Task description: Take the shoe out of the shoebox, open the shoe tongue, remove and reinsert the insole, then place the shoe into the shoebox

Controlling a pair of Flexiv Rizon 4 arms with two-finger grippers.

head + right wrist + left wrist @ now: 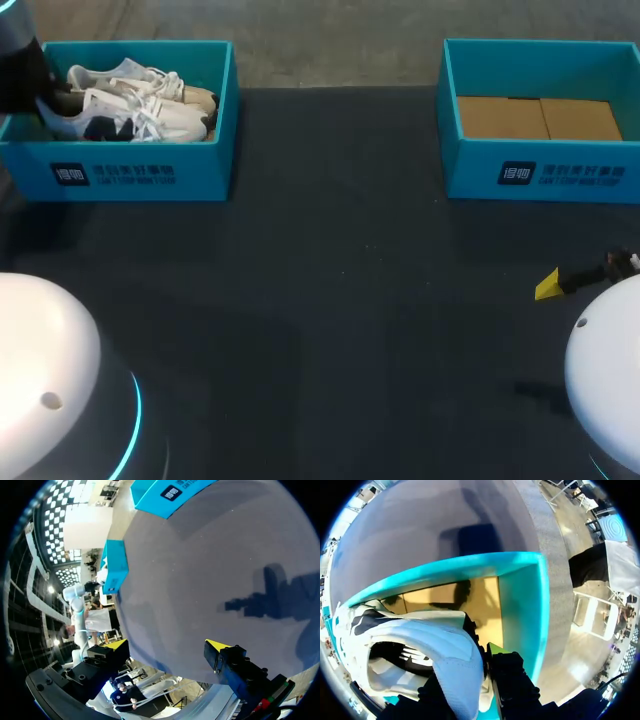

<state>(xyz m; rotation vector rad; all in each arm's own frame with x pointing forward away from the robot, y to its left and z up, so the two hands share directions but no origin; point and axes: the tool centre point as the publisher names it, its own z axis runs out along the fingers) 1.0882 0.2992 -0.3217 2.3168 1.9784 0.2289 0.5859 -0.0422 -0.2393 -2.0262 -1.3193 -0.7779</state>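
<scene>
A pair of white sneakers (130,100) with dark patches lies in the teal shoebox (120,175) at the table's back left. My left arm (20,70) comes down into that box at its left end. In the left wrist view my left gripper (470,670) is shut on the heel collar of a white shoe (415,640), inside the teal box wall (520,605); one yellow fingertip (493,652) shows beside the heel, the other is hidden behind it. My right gripper (167,647) hangs open over bare table at the right; one of its yellow tips (548,285) shows in the head view.
A second teal shoebox (540,175) stands at the back right, holding only a brown cardboard floor (540,118). Dark tabletop (340,300) stretches between the boxes and toward the front. Both boxes (165,495) (115,572) show far ahead of the right gripper.
</scene>
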